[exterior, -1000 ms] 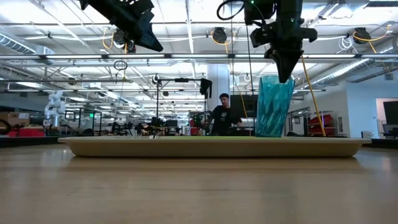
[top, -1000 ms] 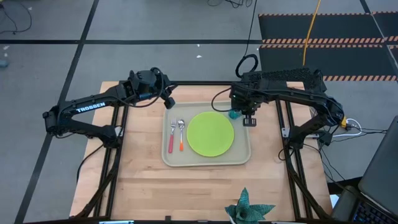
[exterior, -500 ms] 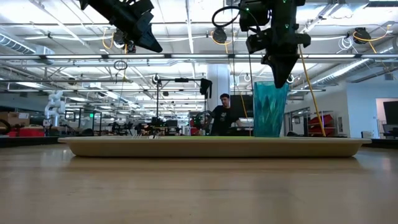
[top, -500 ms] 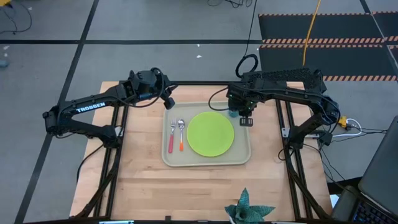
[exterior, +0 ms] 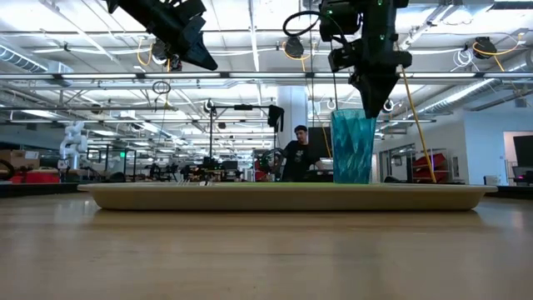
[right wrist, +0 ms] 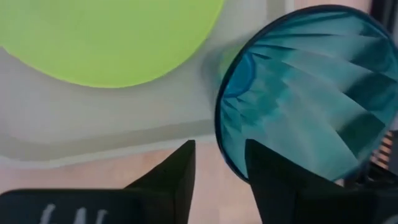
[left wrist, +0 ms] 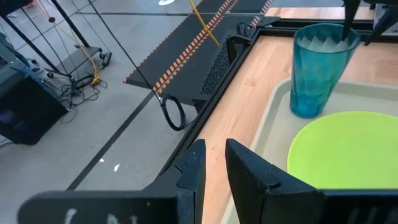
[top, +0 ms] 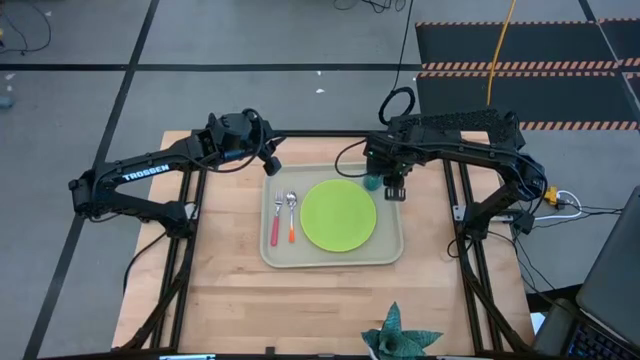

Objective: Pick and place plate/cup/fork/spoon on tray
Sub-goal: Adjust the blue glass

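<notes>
The teal cup [top: 372,183] stands upright by its base in the far right corner of the beige tray [top: 270,255], beside the lime-green plate [top: 338,215]. The red-handled fork [top: 275,225] and the orange-handled spoon [top: 291,218] lie on the tray's left part. My right gripper [right wrist: 221,171] is open just above the cup's right rim [exterior: 372,107], with one finger over the cup's mouth and one outside. A gap shows on both sides of the rim. My left gripper [top: 272,165] is part open and empty, high over the tray's far left corner.
A spiky teal leafy object [top: 398,338] sits at the table's near edge. Bare wood lies left, right and in front of the tray. A person [exterior: 297,154] stands far off in the room behind.
My right gripper has gone a little toward the table's left edge with the cup. The cup hung tilted below it a second ago. It now stands upright on the tray, a little farther left, while the gripper is still moving and opening.
</notes>
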